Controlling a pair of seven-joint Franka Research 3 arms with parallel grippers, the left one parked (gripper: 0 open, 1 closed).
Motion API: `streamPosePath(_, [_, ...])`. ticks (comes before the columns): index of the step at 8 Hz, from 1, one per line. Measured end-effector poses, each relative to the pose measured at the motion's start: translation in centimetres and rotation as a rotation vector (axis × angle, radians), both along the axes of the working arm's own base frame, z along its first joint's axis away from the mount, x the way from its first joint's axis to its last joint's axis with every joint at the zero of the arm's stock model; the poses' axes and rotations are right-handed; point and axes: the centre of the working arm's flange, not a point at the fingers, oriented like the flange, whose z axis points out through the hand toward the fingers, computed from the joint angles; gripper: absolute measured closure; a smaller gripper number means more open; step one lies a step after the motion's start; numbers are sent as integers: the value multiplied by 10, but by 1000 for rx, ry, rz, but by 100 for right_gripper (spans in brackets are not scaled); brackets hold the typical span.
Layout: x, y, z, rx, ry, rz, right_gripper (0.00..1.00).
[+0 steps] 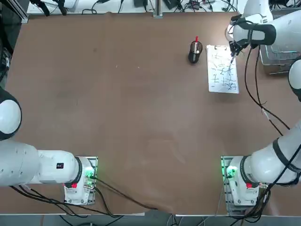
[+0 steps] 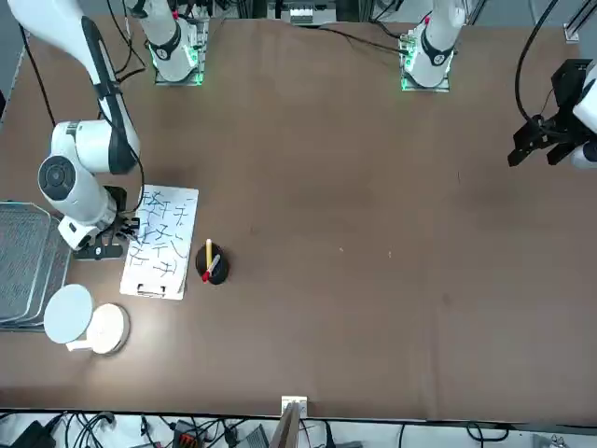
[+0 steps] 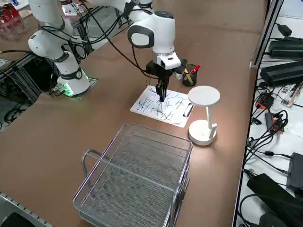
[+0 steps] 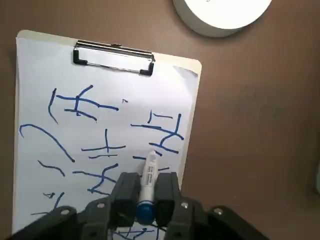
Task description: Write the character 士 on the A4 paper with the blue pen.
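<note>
Right wrist view: the right gripper [image 4: 145,192] is closed on the blue pen [image 4: 148,181], which sits clamped between both fingers [image 4: 126,192] with its tip pointing down onto the A4 paper [image 4: 65,135]. The sheet lies directly below the gripper, covered with blue strokes, and its clip [image 4: 113,57] is at the short edge ahead of the fingers. A white round lamp base [image 4: 222,15] stands just beyond that edge. Beside the gripper, past the sheet's long edge, a black pen cup [image 3: 190,75] holds a red-topped pen [image 3: 194,69].
</note>
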Motion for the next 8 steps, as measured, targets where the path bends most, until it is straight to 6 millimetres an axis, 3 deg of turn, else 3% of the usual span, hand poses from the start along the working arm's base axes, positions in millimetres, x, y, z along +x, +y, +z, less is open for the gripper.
streamPosePath(8, [0, 25, 1, 18, -22, -43, 79])
